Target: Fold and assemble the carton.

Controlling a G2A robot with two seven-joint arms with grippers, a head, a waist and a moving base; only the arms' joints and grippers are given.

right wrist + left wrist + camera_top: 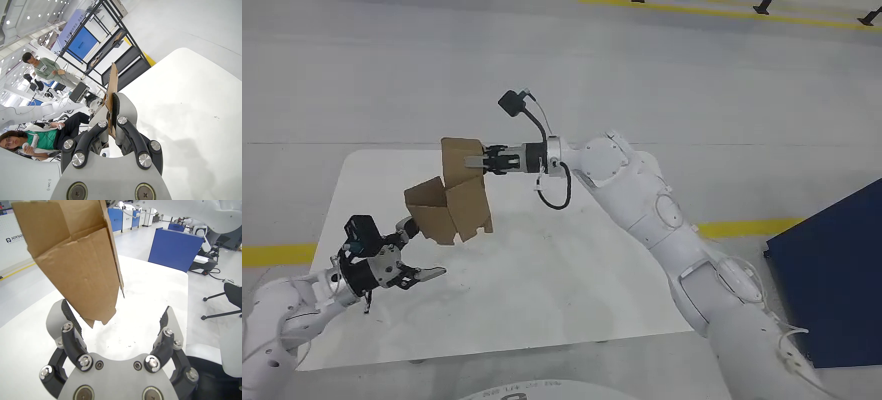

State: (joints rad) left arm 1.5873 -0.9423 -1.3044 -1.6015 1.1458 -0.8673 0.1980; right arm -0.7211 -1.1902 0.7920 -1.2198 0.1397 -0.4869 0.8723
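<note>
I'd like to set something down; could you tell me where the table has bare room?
Bare: the table between the carton and its edge on the right arm's side. Crowded: around the carton, held by the right gripper, with the open left gripper beside it.

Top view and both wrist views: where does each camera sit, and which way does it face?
Top view: above the arms, looking down at the table; both arms show, the carton between them.
Left wrist view: on that wrist, looking past the open left gripper at the carton and table.
Right wrist view: on that wrist, looking along the right gripper, shut on the carton's edge.
Shared: carton and table.
</note>
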